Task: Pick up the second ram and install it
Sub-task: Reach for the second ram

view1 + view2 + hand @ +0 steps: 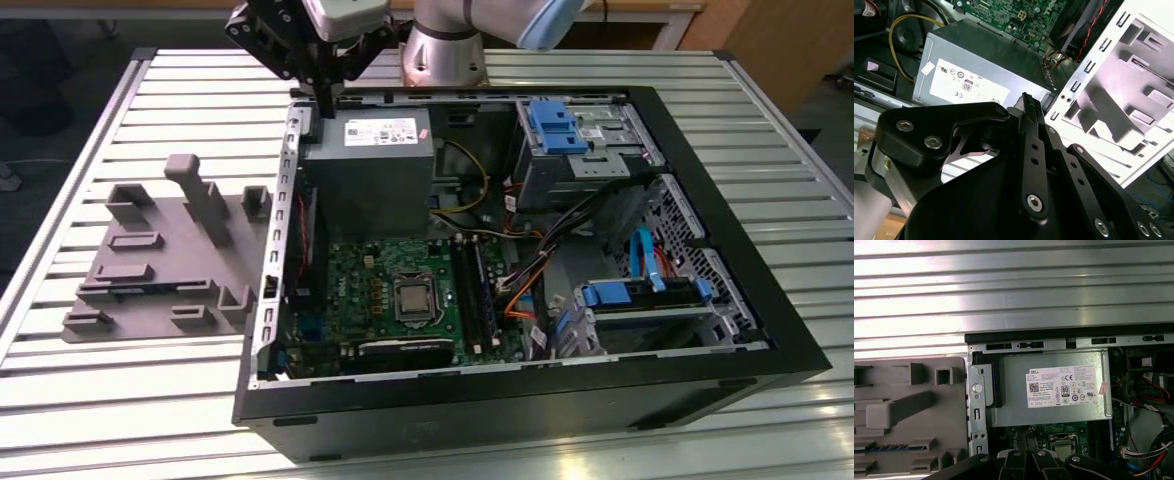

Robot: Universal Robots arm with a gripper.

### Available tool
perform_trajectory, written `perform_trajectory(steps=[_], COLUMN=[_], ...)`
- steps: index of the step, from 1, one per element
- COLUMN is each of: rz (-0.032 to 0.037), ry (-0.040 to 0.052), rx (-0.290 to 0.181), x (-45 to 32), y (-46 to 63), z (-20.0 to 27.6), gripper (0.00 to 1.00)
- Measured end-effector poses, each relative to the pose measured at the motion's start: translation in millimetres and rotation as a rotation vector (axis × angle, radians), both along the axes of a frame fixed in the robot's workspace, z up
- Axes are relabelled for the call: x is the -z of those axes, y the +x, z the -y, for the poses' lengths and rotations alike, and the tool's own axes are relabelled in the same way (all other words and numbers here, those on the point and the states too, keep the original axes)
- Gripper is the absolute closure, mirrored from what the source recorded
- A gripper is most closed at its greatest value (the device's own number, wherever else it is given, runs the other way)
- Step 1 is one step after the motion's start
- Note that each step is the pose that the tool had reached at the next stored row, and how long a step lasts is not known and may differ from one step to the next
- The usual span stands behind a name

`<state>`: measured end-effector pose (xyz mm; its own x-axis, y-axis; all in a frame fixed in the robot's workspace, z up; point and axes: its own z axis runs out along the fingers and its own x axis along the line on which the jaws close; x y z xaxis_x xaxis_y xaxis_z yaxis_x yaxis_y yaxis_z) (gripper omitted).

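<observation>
Exterior view: your gripper (324, 112) hangs at the far corner of the open computer case (534, 405), on the exterior view's left, right over the edge of the grey power supply (370, 165).
Gripper state: clenched. In the second wrist view the gripper (1027, 98) has its fingers drawn together, and you can see nothing between them.
Second ram: in the first wrist view the second ram (889, 446) shows as a blue-green strip sitting edge-on in a slot of the grey fixture (909, 405), outside the case and apart from the gripper (1029, 456).
Edge to mind: the case's perforated metal wall (284, 210) runs between the power supply and the fixture (160, 260), and your fingers sit just beside it.
Fixture hazard: one tall upright post rises from the fixture on the side near the case.
Open room: the bare slatted table (174, 100) stretches around the fixture and beyond the far rim of the case.
Inside the case: the green motherboard (400, 290) lies below the power supply, with the long black slots (470, 285) along its side toward the exterior view's right.
Clutter by the slots: orange and black cables (527, 290) bunch just beside them, and the blue drive cages (554, 125) stand further toward the exterior view's right.
Behind the case: the arm's base (447, 50) stands on the table, near the gripper.
</observation>
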<state>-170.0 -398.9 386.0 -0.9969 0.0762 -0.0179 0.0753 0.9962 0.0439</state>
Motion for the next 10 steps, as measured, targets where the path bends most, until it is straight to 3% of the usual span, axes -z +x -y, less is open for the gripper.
perform_trajectory(steps=[10], rz=[-0.0014], ry=[-0.0001], rx=[0.0], x=[1.1], y=[-6.7], z=[0.0], gripper=[0.87])
